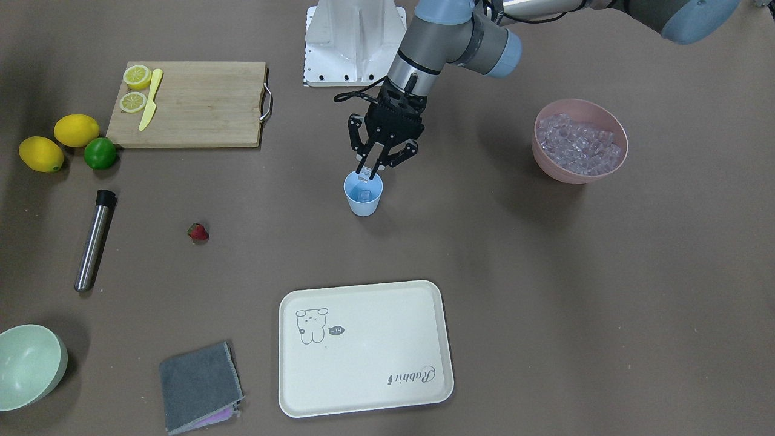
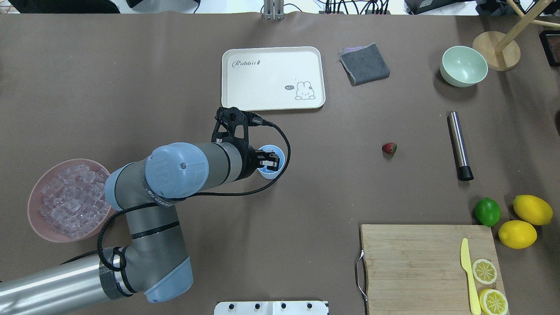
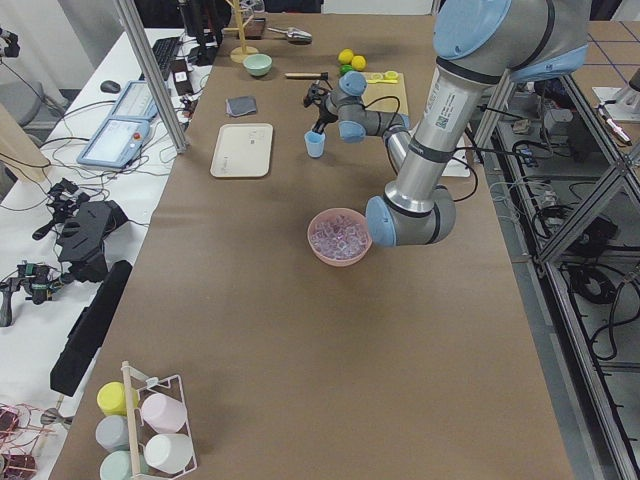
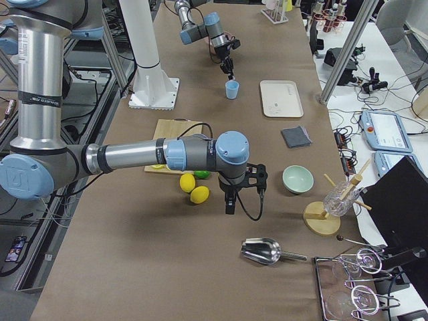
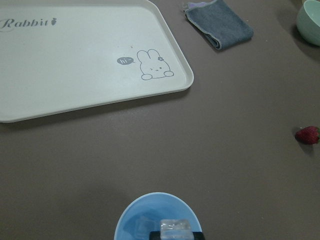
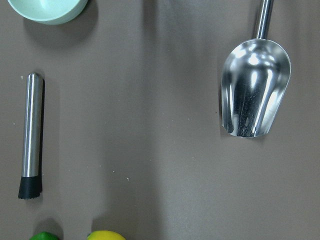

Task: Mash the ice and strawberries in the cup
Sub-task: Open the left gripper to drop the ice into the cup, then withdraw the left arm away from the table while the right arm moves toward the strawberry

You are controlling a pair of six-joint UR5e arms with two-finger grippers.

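Note:
The light blue cup (image 1: 363,204) stands mid-table with an ice cube (image 1: 366,194) lying inside it. My left gripper (image 1: 367,175) hangs just over its rim, shut on another ice cube (image 5: 175,228), which the left wrist view shows above the cup (image 5: 142,217). More ice (image 2: 70,199) fills the pink bowl (image 2: 36,218). The strawberry (image 1: 198,232) lies alone on the table, also visible as the strawberry (image 5: 306,135) in the wrist view. My right gripper (image 4: 229,206) hovers far off beside the lemons; it is wide open.
A steel muddler (image 1: 94,241) lies past the strawberry. A cream tray (image 1: 365,387), a grey cloth (image 1: 198,386) and a pale green bowl (image 1: 27,366) sit along the far edge. The cutting board (image 1: 200,103) holds lemon halves and a yellow knife; whole lemons and a lime (image 1: 100,152) lie beside it. A metal scoop (image 6: 255,95) lies under the right wrist.

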